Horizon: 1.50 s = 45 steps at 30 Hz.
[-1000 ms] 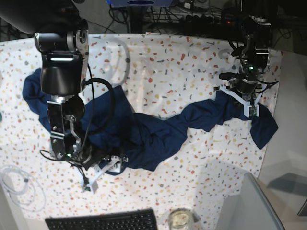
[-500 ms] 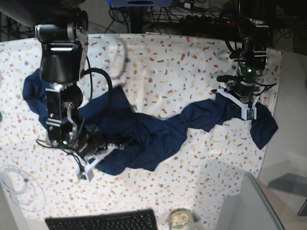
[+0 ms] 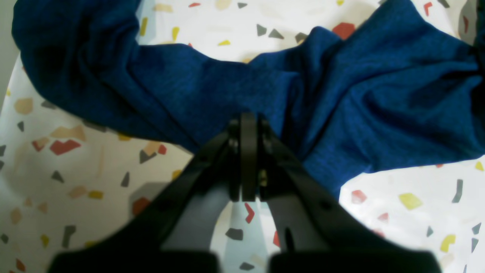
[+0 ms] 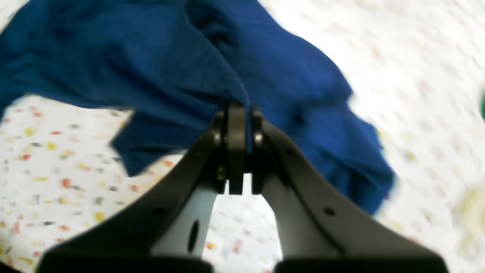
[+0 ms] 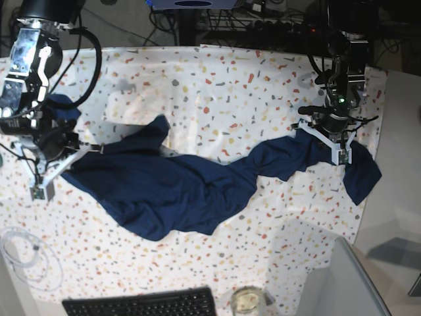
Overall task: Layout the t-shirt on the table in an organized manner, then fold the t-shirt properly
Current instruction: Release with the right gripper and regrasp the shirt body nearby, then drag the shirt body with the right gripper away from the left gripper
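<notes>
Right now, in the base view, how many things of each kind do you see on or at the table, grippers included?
t-shirt: 1
grippers, right gripper and left gripper: 2
keyboard: 1
glass jar: 1
coiled white cable: 1
Total: 6

On the one table lies one t-shirt, with two grippers, one keyboard and one cable coil.

Both arms reach down, well apart — left gripper and right gripper each clamped tight.
</notes>
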Motion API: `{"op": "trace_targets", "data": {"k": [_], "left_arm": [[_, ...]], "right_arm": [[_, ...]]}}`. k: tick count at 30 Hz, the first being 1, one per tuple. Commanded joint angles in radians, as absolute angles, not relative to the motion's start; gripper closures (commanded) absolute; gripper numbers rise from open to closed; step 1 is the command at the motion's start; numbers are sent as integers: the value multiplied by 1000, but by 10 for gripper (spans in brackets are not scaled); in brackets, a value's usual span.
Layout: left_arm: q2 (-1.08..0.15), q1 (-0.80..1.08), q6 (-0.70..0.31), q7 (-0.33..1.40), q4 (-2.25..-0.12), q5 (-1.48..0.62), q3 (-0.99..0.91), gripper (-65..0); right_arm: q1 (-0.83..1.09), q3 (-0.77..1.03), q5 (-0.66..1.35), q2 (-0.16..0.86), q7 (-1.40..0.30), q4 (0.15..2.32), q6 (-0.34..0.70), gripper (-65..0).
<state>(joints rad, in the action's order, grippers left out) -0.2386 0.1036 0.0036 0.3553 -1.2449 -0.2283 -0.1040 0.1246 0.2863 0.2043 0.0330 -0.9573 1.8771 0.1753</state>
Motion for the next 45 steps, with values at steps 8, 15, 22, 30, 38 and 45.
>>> {"op": "trace_targets", "data": {"k": [8,15,22,30,38,45], "left_arm": [[-248,93,8,335,-1267,-226,-108,0],[-243,81,8,334,-1267,-226,-108,0],[-243,81,8,334,-1268,-226,-108,0],[-242,76,8,334,-1340,-226,-107,0],[-228,28,10,335,-1311,-225,-96,0],[-220,1,10,334,-1156,-225,-105,0]], "right_arm": [[199,464,213,39,-931,1911,177,-2],[265,524,213,61,-929,1910,177,-2],[340,524,213,56,-931,1902,179,-2],[298,529,209,61,-937,1790,168,-6],[298,499,208,62,-990,1877,174,-183],[194,245,208,173,-915,1931,177,-414]]}}
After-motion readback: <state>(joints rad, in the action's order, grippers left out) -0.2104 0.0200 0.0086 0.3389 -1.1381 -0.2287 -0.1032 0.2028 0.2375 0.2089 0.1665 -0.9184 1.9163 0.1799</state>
